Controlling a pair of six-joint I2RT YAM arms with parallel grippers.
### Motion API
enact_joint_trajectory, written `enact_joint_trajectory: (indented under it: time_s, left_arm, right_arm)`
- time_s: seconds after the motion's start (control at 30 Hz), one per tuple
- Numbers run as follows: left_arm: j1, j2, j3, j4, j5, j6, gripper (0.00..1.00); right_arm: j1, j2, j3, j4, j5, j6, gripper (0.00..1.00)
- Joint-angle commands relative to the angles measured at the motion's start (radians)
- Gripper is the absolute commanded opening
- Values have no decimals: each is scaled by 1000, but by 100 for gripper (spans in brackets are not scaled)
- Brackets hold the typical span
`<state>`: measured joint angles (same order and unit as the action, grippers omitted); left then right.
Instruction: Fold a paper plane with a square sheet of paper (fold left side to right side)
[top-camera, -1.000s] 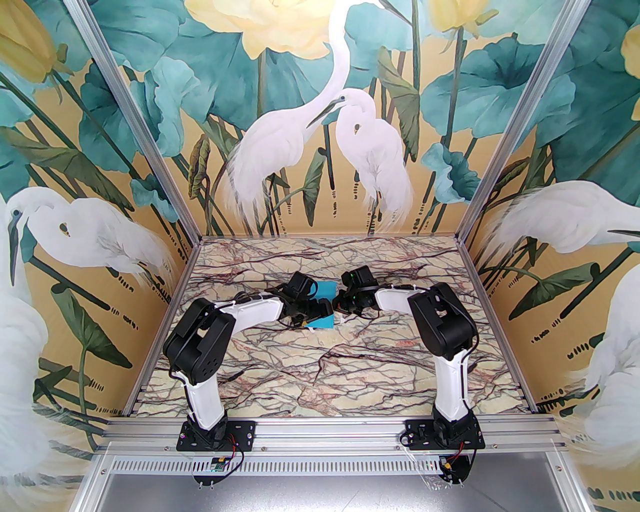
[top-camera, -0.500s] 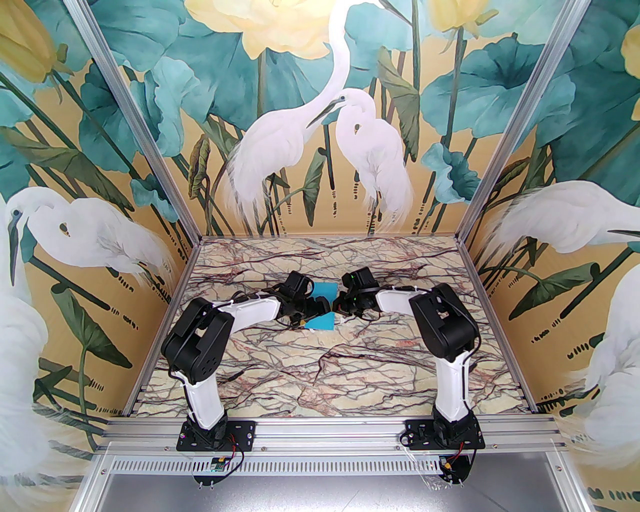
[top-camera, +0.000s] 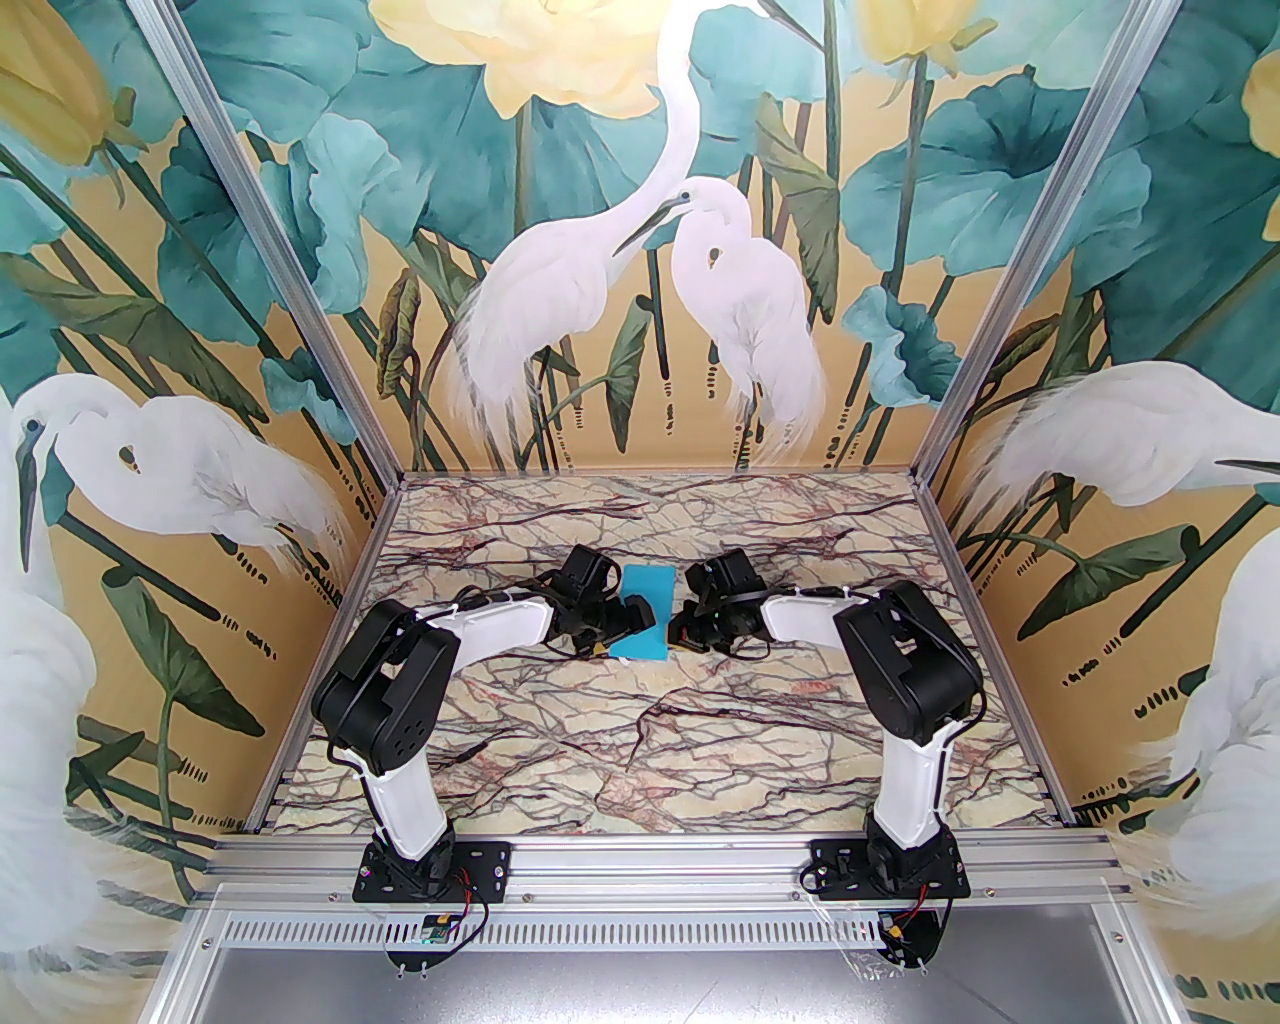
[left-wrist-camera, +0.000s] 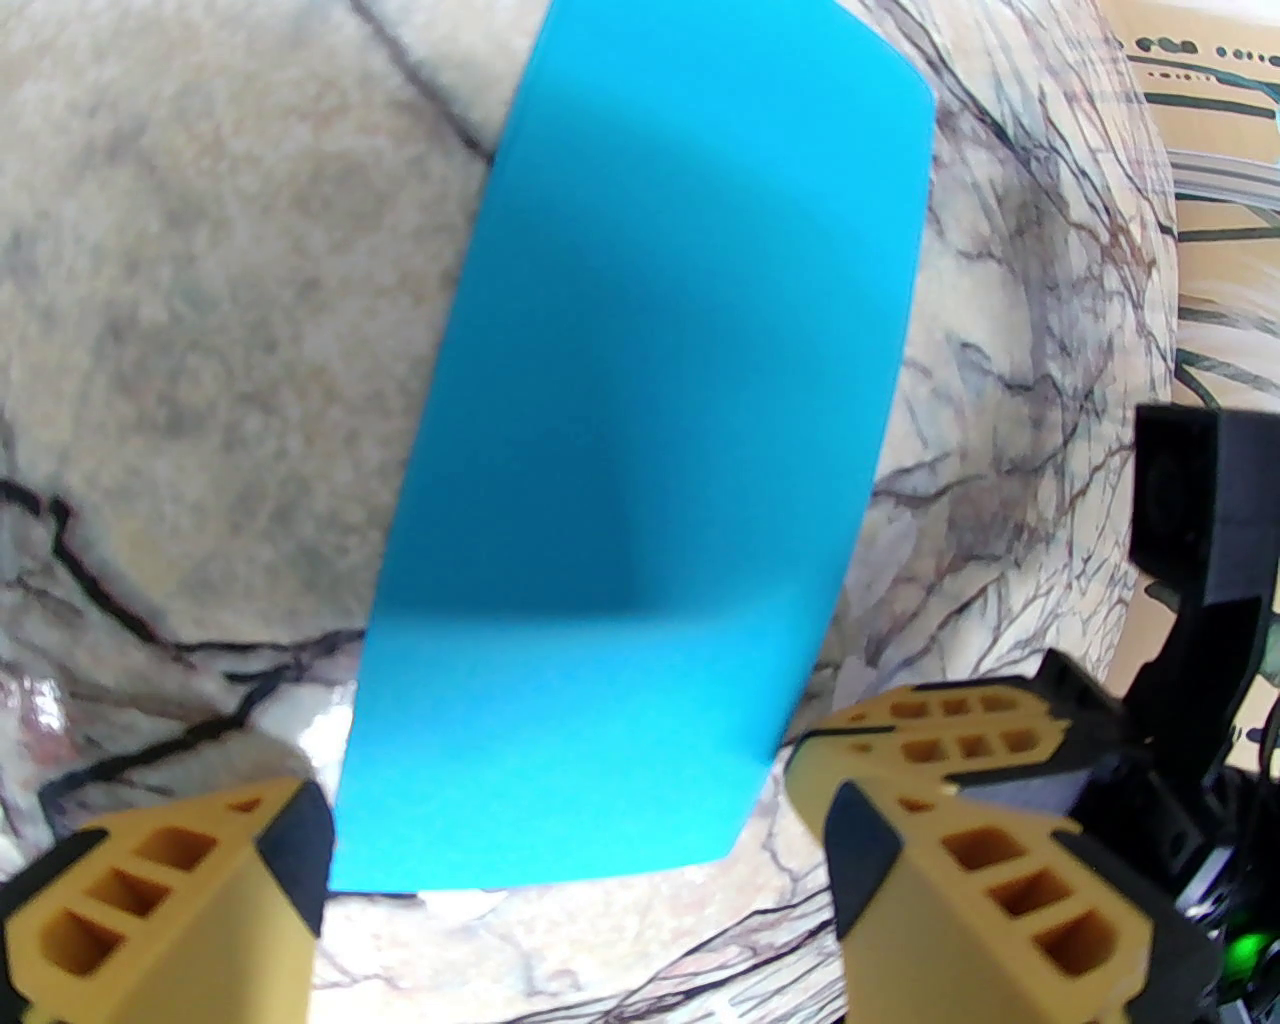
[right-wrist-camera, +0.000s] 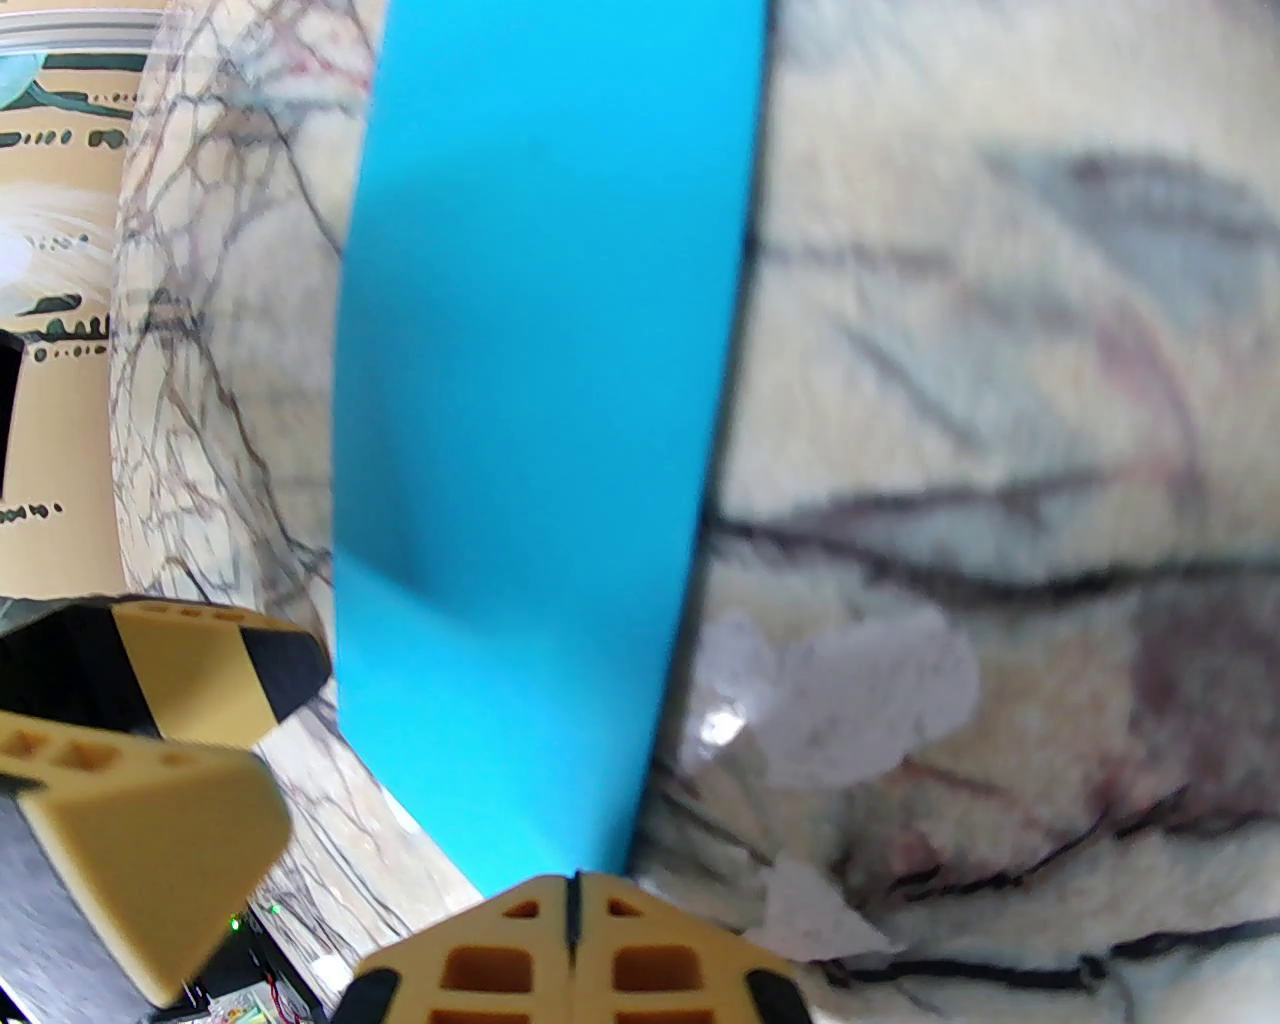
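The square sheet of paper lies flat on the marble table as a narrow cyan-blue rectangle, longer than wide. My left gripper sits at its left edge, low over the near half. In the left wrist view the paper runs away from my open left gripper, whose yellow fingers straddle the near end without touching it. My right gripper is just right of the paper. In the right wrist view the right gripper is shut, with its tips at the near corner of the paper.
Small white scraps lie on the marble right of the paper's near end. The left gripper's fingers are close beside the right gripper. Painted walls enclose the table on three sides.
Both arms have drawn back and apart. The left gripper slid slightly left over the paper and the right gripper shifted right, so more of the blue rectangle is uncovered.
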<state>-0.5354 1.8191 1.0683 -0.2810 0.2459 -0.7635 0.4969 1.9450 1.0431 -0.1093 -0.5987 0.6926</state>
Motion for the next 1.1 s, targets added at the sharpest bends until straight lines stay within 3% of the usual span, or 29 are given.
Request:
enact_joint_trajectory:
  time_s: [0.0,0.37,0.73,1.07]
  left_arm:
    - [6,-16,-16,12,7,-10,86]
    - [7,-25,-18,-11,-7,-7,88]
    - [-4,26,0,40,94,-3,86]
    - [-20,10,5,17,62,16,86]
  right_arm:
    - [9,17,1,8,-4,10,0]
    - [10,28,11,-126,113,-53,0]
    - [9,36,1,-105,100,-42,0]
    - [10,34,-9,-95,95,-36,0]
